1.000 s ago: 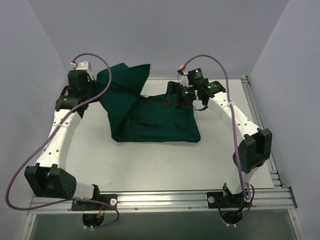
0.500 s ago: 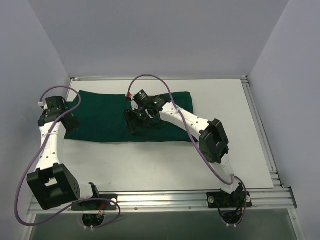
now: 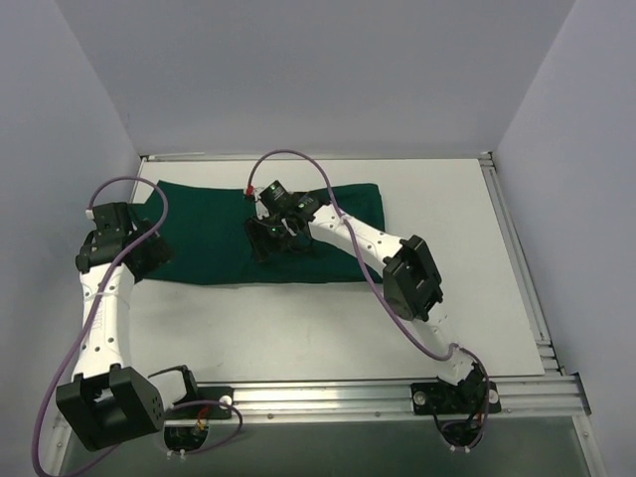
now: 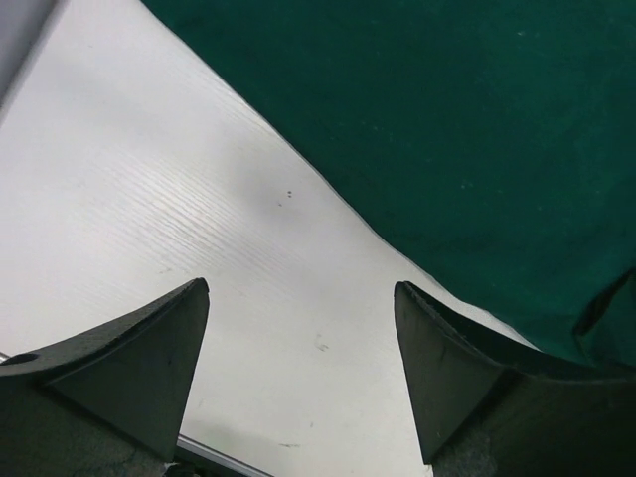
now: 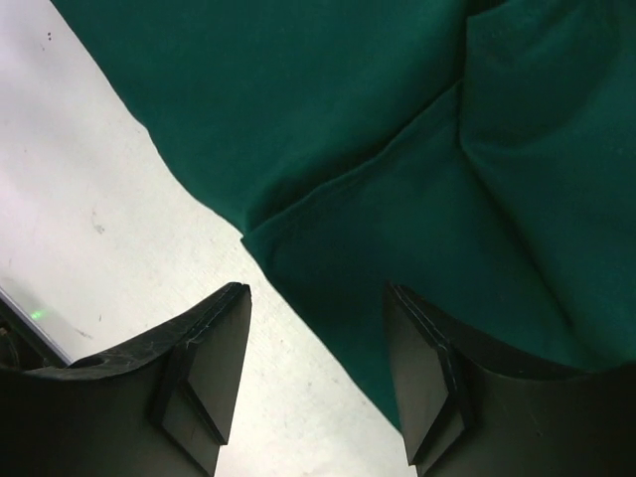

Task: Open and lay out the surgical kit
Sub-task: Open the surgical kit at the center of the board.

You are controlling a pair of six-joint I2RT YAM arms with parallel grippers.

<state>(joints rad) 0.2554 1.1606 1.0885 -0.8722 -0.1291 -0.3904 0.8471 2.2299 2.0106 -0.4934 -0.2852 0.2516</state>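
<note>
The left claw (image 4: 301, 368) was seen released, nothing between its jaws, with bare table (image 4: 149, 199) beneath it. The green cloth (image 4: 447, 119) was spread just ahead. The right claw (image 5: 318, 368) was seen parted, empty, above the cloth's folded edge.

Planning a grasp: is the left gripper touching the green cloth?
Cannot tell. Left wrist view: left gripper open over bare table, one finger hiding the green cloth edge.

No readable text, no legible labels, brands, numbers or signs
</note>
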